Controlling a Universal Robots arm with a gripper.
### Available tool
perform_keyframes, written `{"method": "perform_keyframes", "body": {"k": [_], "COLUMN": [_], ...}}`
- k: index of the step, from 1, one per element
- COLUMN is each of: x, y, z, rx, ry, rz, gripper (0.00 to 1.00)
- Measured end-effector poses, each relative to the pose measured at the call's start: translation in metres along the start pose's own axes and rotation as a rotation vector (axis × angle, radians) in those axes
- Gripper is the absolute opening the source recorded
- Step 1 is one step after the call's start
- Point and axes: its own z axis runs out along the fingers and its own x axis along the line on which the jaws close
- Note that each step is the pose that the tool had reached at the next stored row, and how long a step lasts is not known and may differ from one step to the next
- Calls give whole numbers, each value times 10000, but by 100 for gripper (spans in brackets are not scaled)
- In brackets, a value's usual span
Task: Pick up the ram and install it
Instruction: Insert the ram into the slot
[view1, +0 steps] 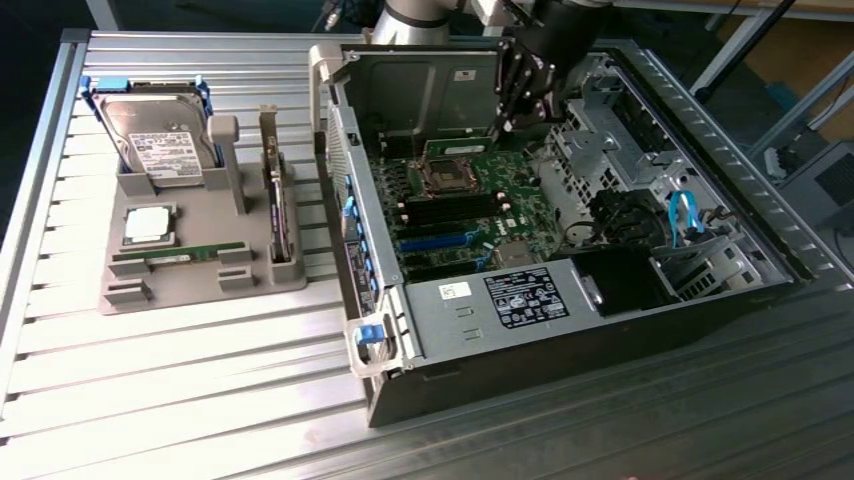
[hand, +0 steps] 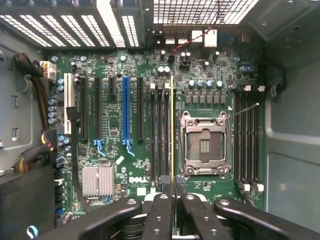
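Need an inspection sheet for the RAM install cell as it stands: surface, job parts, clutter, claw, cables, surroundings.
Surface: slatted metal table carrying a grey parts holder and an open PC case.
Job's things: ram seen edge-on in the claw, over the motherboard, in line with the memory slots; cannot tell if it is seated. A similar green stick lies in the holder.
Clutter: hard drive and processor chip in the holder.
Grippers: claw shut on the ram, inside the case.
Cables: blue cable in the case; wire bundle beside the board.
Surroundings: metal frame posts.
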Motion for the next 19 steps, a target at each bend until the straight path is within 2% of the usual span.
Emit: {"method": "perform_keyframes", "body": {"k": [4, 19], "x": [3, 9], "y": [-5, -16], "z": [114, 344], "rx": [-1, -1], "ry": [1, 0], "rz": [0, 0], "gripper": [12, 12]}}
